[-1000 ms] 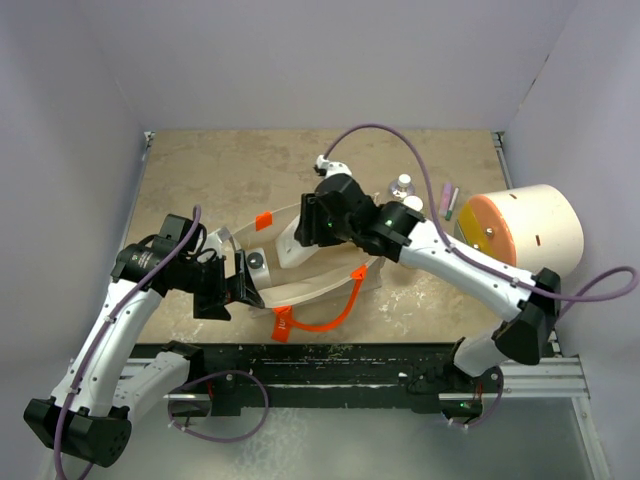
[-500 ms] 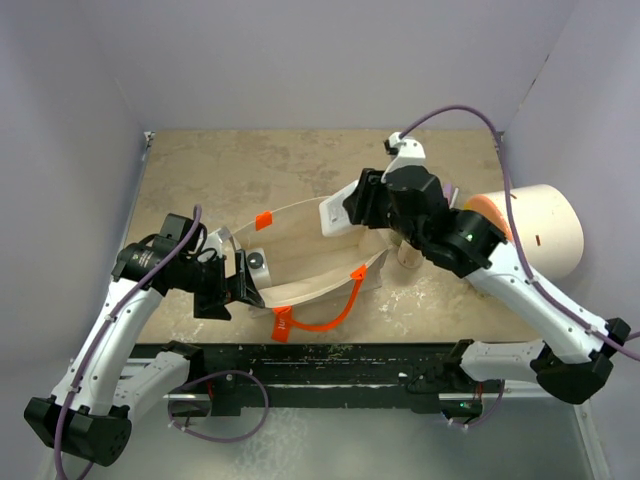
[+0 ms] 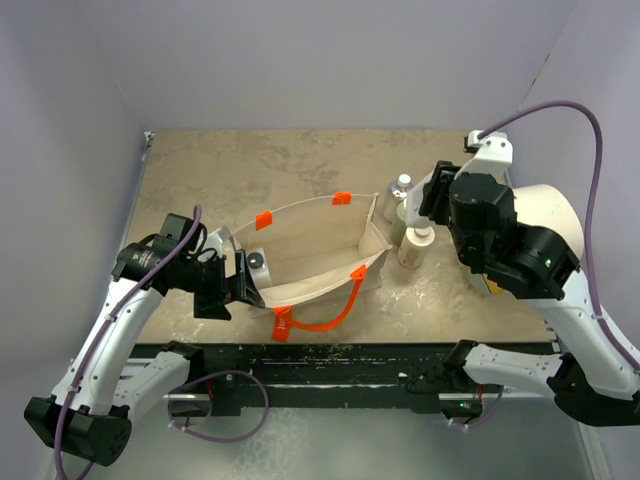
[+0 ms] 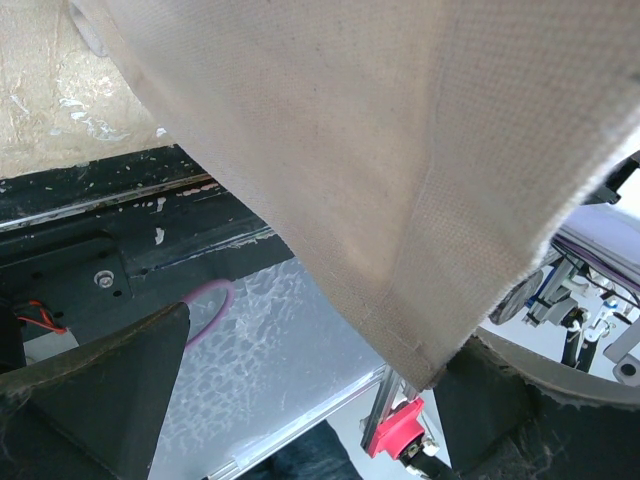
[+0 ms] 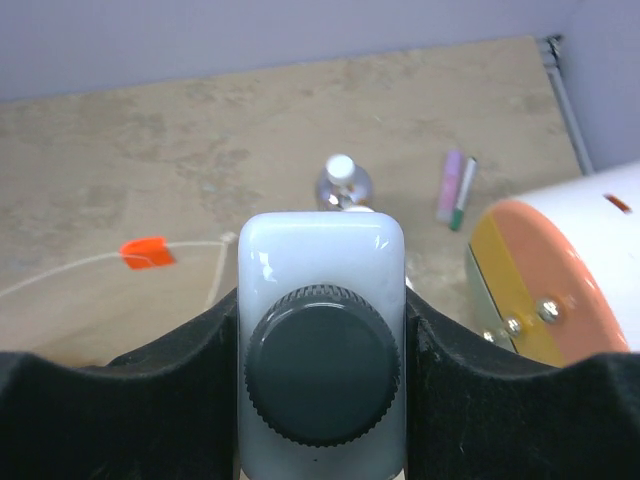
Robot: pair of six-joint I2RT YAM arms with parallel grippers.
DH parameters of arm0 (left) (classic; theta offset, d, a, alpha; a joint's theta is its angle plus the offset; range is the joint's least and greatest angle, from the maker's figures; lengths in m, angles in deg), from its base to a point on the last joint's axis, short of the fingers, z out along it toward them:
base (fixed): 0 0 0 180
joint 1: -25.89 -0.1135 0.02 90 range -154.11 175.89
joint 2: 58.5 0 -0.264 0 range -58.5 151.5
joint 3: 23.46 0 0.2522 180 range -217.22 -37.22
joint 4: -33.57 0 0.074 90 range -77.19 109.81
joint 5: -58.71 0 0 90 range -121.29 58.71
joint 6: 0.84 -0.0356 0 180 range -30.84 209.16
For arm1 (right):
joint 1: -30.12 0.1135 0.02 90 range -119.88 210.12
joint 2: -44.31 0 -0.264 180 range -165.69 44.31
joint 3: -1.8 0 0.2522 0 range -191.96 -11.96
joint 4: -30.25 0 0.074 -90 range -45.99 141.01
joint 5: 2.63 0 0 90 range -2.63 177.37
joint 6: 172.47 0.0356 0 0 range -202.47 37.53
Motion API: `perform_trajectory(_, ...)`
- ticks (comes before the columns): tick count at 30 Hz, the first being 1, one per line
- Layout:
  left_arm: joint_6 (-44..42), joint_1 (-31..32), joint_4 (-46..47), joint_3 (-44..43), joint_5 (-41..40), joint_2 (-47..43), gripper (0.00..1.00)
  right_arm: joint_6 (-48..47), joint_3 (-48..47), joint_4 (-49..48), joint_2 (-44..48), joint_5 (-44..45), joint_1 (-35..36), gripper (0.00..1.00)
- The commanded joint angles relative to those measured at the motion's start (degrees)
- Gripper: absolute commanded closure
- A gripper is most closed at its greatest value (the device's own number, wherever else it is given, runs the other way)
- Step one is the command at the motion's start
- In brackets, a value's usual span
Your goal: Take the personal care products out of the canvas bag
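Right wrist view: the right claw (image 5: 322, 400) is partly closed around a white bottle (image 5: 322, 262) with a dark cap, held up to the right of the canvas bag (image 3: 320, 240). A beige bottle (image 3: 416, 246) and a clear bottle (image 3: 402, 186) stand just right of the bag. Coming down, the held bottle might knock them over. The left claw (image 3: 236, 290) is wide apart at the bag's left end.

The bag (image 3: 320, 255) is seen in beige, with bright orange handles (image 3: 325, 326). The white bottle (image 5: 322, 255) is topped by a dark grey cap (image 5: 322, 365). The clear bottle (image 5: 342, 182) is capped in white. The cylinder (image 3: 545, 210) is coloured cream, its face orange and yellow. The desk (image 3: 250, 165) is mottled tan.
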State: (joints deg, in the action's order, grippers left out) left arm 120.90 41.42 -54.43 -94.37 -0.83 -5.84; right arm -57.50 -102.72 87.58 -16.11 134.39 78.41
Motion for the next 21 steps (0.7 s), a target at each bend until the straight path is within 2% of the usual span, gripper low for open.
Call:
perform_trajectory(1, -1.5, 0.1, 1.3, -1.5, -1.2, 0.4, 0.0, 13.0, 1.0, 9.4, 1.2, 6.3, 0.0, 1.0)
perform_trajectory(5, -1.3, 0.2, 1.2, -1.6, -1.1, 0.2, 0.0, 26.0, 8.0, 14.8, 3.0, 2.3, 0.0, 1.0)
perform_trajectory(10, -1.3, 0.1, 1.0, -1.9, -1.0, 0.4, 0.0, 34.2, 20.5, 12.2, 6.8, -1.5, 0.0, 1.0)
perform_trajectory(15, -1.2, 0.1, 0.5, -2.2, -1.3, 0.2, 0.0, 37.5, 28.9, 7.1, 7.9, 2.2, -0.2, 1.0)
perform_trajectory(21, -1.0, 0.1, -0.3, -3.4, -1.9, 0.2, 0.0, 36.2, 32.4, 1.1, 3.9, 6.0, -4.0, 1.0)
